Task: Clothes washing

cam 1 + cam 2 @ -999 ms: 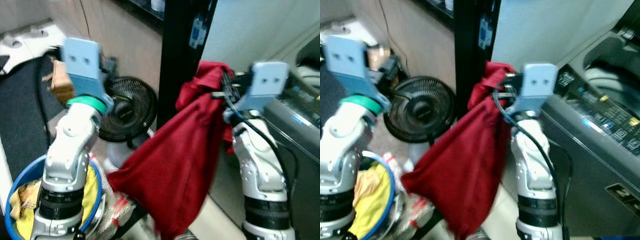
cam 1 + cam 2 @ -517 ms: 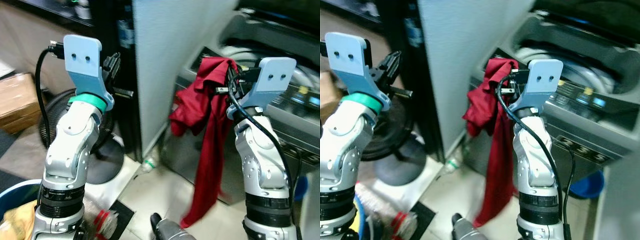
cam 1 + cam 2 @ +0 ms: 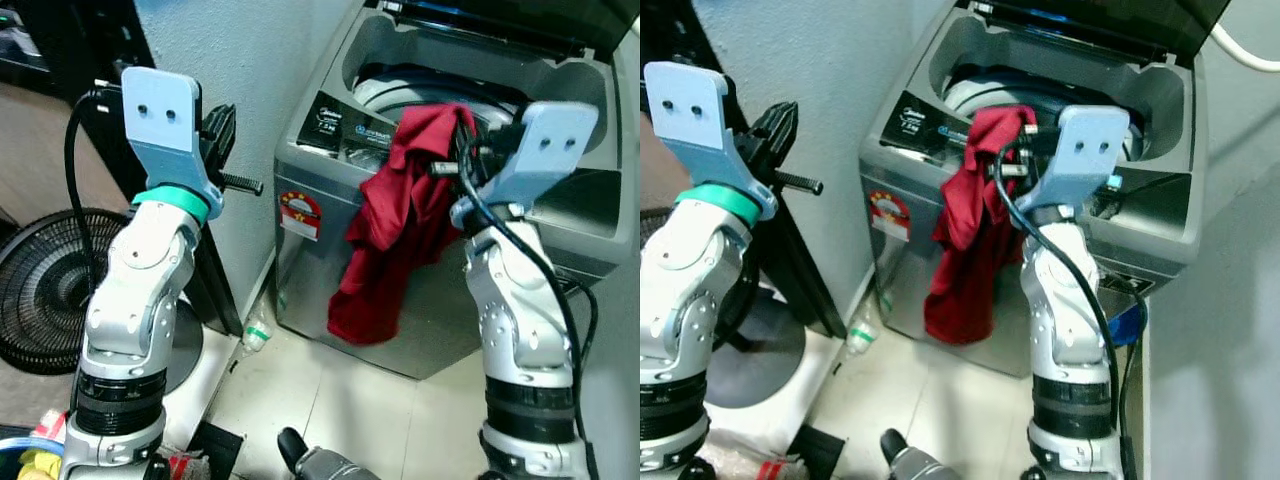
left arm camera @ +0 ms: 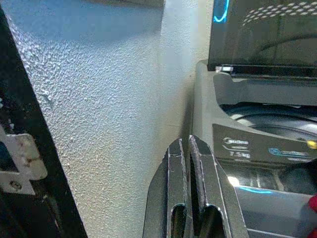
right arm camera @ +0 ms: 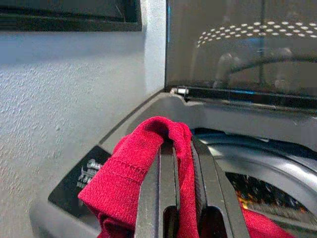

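The right gripper (image 3: 462, 150) pinches a red garment (image 3: 400, 225) above the open top-loading washing machine (image 3: 320, 200), its tail trailing down the machine's front. If released here, that tail could drag it outside the drum. The left gripper (image 4: 189, 163), fingers together and empty, is raised beside the machine.

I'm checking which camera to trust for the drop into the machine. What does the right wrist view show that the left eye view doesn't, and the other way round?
Right wrist view: the red garment pinched between the right gripper fingers, close up. Left eye view: the cloth's hanging tail over the washing machine front, the raised left gripper, a black fan, a bottle on the floor. Both: the open lid and the drum.
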### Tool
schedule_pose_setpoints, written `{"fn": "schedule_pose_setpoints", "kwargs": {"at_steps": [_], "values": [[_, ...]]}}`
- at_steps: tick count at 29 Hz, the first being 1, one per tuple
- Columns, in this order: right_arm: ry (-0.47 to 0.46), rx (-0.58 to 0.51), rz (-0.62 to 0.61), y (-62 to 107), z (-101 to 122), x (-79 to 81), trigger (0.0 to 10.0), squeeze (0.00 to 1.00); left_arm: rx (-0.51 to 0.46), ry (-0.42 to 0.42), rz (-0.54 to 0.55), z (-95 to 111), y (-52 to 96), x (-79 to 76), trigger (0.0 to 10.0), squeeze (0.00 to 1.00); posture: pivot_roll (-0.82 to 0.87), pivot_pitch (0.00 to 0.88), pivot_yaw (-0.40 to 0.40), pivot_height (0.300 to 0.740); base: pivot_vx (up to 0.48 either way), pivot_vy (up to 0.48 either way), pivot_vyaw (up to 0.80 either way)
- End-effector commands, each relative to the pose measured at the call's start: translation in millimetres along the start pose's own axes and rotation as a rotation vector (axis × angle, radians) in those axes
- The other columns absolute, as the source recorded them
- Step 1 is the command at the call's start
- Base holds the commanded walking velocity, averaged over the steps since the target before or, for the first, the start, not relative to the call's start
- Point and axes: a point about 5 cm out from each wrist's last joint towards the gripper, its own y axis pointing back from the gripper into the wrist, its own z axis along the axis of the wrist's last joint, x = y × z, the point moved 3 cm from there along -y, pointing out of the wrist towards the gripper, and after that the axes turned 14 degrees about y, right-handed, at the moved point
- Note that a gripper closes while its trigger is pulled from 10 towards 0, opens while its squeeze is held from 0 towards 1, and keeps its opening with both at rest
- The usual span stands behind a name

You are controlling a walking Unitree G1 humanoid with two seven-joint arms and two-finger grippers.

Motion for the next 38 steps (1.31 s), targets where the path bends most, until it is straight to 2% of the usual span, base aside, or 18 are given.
{"fn": "schedule_pose_setpoints", "kwargs": {"at_steps": [1,12,38], "values": [[-0.014,-0.03,-0.024,0.1,5.8,-5.2,10.0,0.0,0.007,-0.001,0.007,-1.2,0.9,2.1,10.0,0.0,0.0,0.065,0.05,0.74,0.0,0.0,-0.8],[0.008,-0.01,-0.025,1.3,0.5,-4.6,10.0,0.0,0.016,-0.013,0.013,-3.1,1.0,3.1,10.0,0.0,0.0,0.071,0.049,0.74,0.0,0.0,-0.07],[-0.01,-0.001,-0.025,0.7,-2.0,-4.7,10.0,0.0,0.022,-0.018,0.017,-4.3,1.6,3.8,10.0,0.0,0.0,0.075,0.048,0.74,0.0,0.0,-0.8]]}}
